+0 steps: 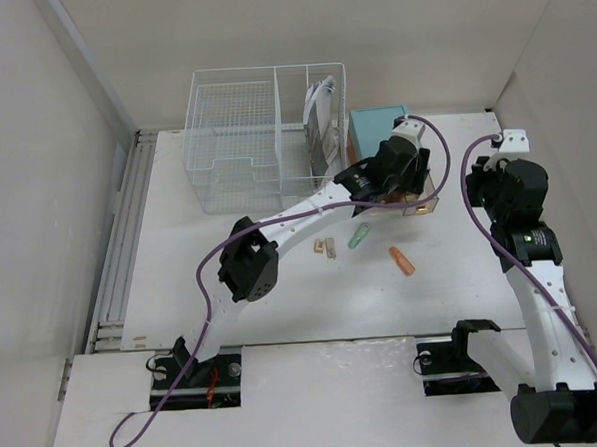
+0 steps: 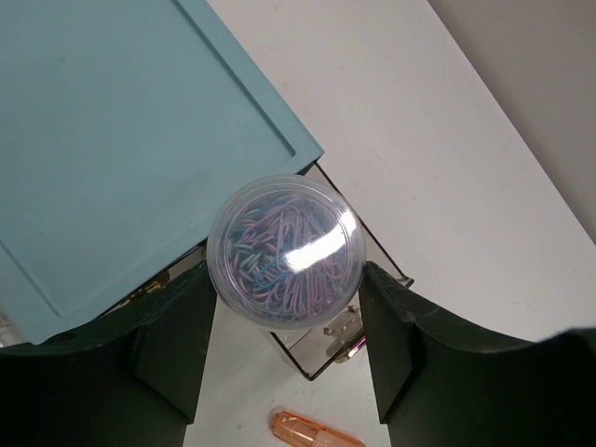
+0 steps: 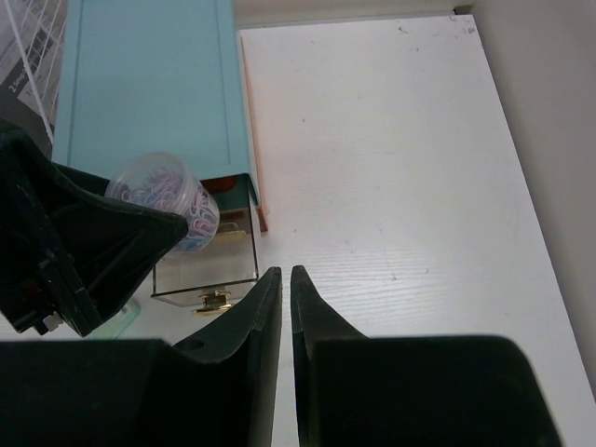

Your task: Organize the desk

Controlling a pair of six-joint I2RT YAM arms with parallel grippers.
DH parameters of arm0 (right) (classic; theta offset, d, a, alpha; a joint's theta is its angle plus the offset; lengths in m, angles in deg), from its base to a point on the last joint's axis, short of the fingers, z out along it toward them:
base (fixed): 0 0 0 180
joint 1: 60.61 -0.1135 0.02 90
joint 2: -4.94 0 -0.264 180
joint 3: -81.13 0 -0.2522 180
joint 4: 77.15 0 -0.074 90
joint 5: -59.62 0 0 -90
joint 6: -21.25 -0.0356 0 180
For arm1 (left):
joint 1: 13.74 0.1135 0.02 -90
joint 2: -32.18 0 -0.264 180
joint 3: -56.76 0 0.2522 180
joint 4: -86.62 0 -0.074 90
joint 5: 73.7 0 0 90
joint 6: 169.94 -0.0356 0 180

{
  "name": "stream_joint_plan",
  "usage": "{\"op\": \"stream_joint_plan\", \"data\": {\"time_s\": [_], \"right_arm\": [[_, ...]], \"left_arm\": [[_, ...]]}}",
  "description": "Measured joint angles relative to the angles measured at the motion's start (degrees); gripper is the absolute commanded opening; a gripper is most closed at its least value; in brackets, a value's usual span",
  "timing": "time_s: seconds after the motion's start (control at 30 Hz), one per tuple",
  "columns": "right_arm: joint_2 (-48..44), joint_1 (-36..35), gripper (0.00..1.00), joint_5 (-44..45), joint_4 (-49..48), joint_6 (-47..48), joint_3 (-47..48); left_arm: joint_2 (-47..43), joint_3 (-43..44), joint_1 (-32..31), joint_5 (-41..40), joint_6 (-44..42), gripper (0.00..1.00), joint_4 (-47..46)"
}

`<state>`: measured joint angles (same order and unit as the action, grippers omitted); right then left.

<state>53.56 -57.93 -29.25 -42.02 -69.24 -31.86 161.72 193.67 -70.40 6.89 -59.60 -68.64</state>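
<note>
Desk point(image 1: 282, 294), outstretched left arm point(image 1: 308, 208) with jar point(image 2: 286, 251)

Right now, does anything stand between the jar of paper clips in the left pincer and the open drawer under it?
Nothing visible does. The left pincer holds the jar of paper clips above the open drawer, just in front of the teal box. What shows of the drawer looks bare.
</note>
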Motion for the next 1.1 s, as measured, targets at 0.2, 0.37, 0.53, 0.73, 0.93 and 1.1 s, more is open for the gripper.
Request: {"op": "stream_joint_plan", "data": {"time_s": [0.2,0.37,0.53,0.73,0.93,1.1], "right_arm": [[0.6,0.0,0.15,0.0,0.0,0.0,0.0],[1.0,0.0,0.15,0.0,0.0,0.0,0.0],[1.3,0.0,0.15,0.0,0.0,0.0,0.0],[1.4,0.0,0.17,0.0,0.0,0.0,0.0],[1.4,0.2,0.00,-1.3,0.1,-0.3,0.0],[2.4,2.3,0.00,-9.6,1.2,-0.1,-0.1]], "left_arm": [[1.0,0.6,0.0,1.8,0.0,0.53,-0.4],[1.6,0.6,0.0,2.8,0.0,0.56,-0.4],[1.9,0.6,0.0,3.2,0.0,0.76,-0.5],[1.9,0.6,0.0,3.1,0.1,0.85,-0.9],[1.0,-1.4,0.0,1.5,0.2,0.46,-2.7],[-7.6,-12.6,-0.9,-3.0,-0.2,0.04,-5.2]]}}
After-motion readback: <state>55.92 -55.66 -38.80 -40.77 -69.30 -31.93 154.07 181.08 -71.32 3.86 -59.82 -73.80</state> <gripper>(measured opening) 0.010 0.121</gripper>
